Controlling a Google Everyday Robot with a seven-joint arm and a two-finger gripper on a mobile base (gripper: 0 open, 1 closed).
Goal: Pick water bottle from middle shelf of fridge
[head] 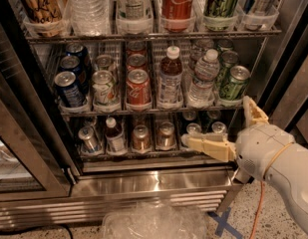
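The water bottle is small, clear and ribbed with a white cap. It stands upright in the fifth lane of the middle shelf of the fridge. It sits between a bottle of brown drink and green cans. My gripper is open and empty in front of the lower shelf, below and to the right of the water bottle. One cream finger points left and the other points up.
The top shelf holds a big clear ribbed bottle, a Coca-Cola can and other cans. Blue cans and red cans share the middle shelf. The glass door stands closed at the left. A clear plastic bag lies on the floor.
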